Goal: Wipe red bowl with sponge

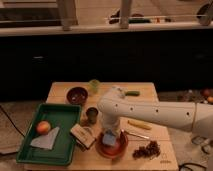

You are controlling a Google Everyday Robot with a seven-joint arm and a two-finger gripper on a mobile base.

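The red bowl (118,149) is a wide, shallow orange-red dish near the front edge of the wooden table (62,91). The light-blue sponge (109,138) is held over it by my gripper. My white arm reaches in from the right and bends down over the dish. My gripper (111,131) is at the sponge, right above the bowl's inside. The arm's wrist hides most of the gripper.
A tan box-like block (82,136) lies left of the dish, by a dark grey cup (92,115). A maroon bowl (76,95) and green cup (94,86) stand behind. A green tray (30,152) holds an apple (43,127) and grey cloth (45,140). Grapes (147,149) lie right.
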